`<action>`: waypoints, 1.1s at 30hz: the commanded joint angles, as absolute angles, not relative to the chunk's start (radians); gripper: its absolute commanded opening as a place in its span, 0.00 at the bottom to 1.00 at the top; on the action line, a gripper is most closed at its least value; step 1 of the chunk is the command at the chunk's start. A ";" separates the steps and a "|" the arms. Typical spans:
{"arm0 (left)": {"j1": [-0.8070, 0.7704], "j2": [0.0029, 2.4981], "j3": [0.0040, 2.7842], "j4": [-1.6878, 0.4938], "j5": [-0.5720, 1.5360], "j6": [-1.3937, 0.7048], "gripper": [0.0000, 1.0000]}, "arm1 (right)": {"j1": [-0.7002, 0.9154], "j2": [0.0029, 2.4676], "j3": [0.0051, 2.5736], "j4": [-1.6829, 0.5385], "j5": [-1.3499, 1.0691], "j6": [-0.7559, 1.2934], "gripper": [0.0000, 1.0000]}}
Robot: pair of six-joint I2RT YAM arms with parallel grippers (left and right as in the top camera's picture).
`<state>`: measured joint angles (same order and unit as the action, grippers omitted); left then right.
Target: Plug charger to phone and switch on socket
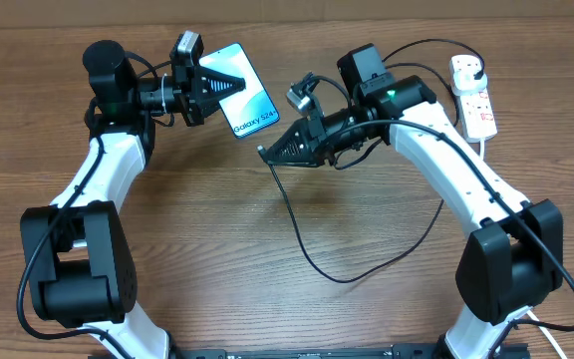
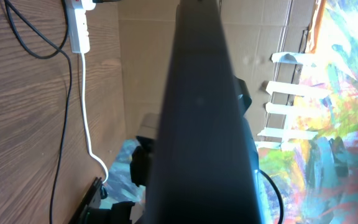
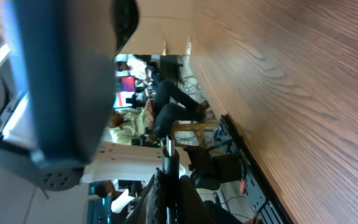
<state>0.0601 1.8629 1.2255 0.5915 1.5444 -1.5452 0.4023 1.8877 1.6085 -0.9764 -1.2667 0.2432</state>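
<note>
One phone (image 1: 249, 102), one charger (image 1: 342, 281), one socket (image 1: 476, 100), one left claw (image 1: 229, 87), one right claw (image 1: 265, 152)

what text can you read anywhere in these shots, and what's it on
"Galaxy S24": dark lettering on the screen of the phone, near one short edge; whatever follows it is too small to tell.
Red markings on the socket: too small to read.
Left wrist and right wrist views: no readable text.
</note>
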 commanded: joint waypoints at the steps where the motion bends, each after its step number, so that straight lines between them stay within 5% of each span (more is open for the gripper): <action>1: 0.060 1.864 1.237 0.595 1.538 -1.515 0.04 | 0.401 1.862 1.665 -0.987 -1.222 0.265 0.04; 33: 0.072 1.865 1.237 0.595 1.539 -1.507 0.04 | 0.406 1.823 1.737 -1.071 -1.165 0.237 0.04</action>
<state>0.0612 1.8629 1.2255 0.5915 1.5410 -1.5379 0.4019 1.8595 1.7039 -1.0805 -1.1477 0.2459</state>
